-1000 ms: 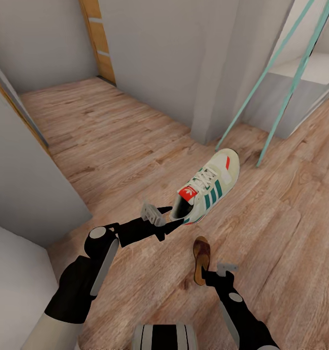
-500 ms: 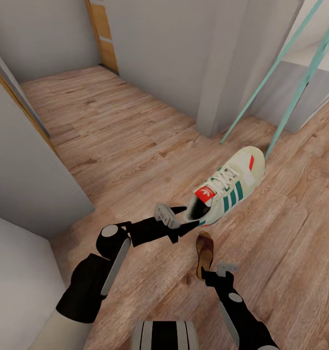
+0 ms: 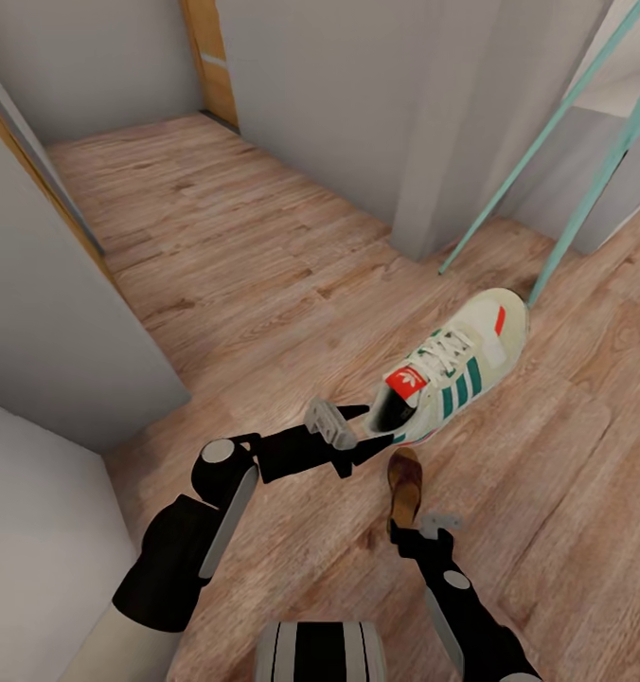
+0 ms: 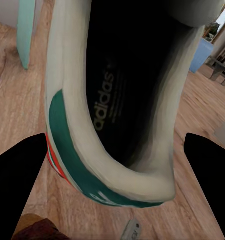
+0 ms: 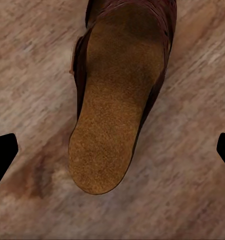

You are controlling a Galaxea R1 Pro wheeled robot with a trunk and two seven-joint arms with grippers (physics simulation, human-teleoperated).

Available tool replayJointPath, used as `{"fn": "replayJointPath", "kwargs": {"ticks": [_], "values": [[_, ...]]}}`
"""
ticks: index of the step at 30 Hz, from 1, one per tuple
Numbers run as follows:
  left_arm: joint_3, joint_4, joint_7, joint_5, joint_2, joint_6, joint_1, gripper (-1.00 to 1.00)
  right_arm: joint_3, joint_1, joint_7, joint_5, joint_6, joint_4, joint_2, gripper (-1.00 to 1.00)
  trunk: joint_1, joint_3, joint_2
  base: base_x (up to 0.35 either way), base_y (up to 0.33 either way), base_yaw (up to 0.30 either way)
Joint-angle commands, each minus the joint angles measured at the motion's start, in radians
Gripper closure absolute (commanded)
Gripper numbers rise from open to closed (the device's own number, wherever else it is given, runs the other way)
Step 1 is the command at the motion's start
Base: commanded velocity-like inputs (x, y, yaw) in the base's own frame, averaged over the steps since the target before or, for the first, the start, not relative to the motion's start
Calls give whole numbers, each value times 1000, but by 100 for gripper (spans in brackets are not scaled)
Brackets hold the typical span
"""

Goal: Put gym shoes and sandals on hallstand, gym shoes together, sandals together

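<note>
Left gripper [image 3: 365, 445] pinches the gym shoe [image 3: 453, 369] by its heel — right gripper [image 3: 407, 532] holds the sandal [image 3: 404, 481].

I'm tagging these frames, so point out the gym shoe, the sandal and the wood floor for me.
gym shoe [image 3: 457, 365]: head view, on the green side stripes.
sandal [image 5: 117, 120]: right wrist view, on the tan footbed.
corridor floor [image 3: 225, 246]: head view, on bare planks behind the shoe.

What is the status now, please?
Left gripper shut on gym shoe heel. Right gripper holding sandal. Teal poles close ahead.
</note>
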Motion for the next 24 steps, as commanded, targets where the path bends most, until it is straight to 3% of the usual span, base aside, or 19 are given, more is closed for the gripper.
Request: {"fn": "replayJointPath", "kwargs": {"ticks": [1,10,12,16,18,24], "values": [[-1,0,-1,8,0,8,-1,100,-3,0,-1,0,-6,0,1,-100,0,-2,0,0,0,163],[-3,0,-1,8,0,8,1,100,-3,0,-1,-13,-78,0,4,-100,0,-4,0,0,0,35],[-3,0,-1,8,0,8,1,100,-3,0,-1,-45,-80,0,4,-100,0,-4,0,0,0,26],[-4,0,-1,8,0,8,1,100,-3,0,-1,-200,-94,0,4,-100,0,-4,0,0,0,76],[-4,0,-1,8,0,8,1,100,-2,0,-1,-253,-98,0,4,-100,0,-5,0,0,0,38],[-10,0,-1,8,0,8,1,100,-2,0,-1,-290,-100,0,4,-100,0,-5,0,0,0,9]]}}
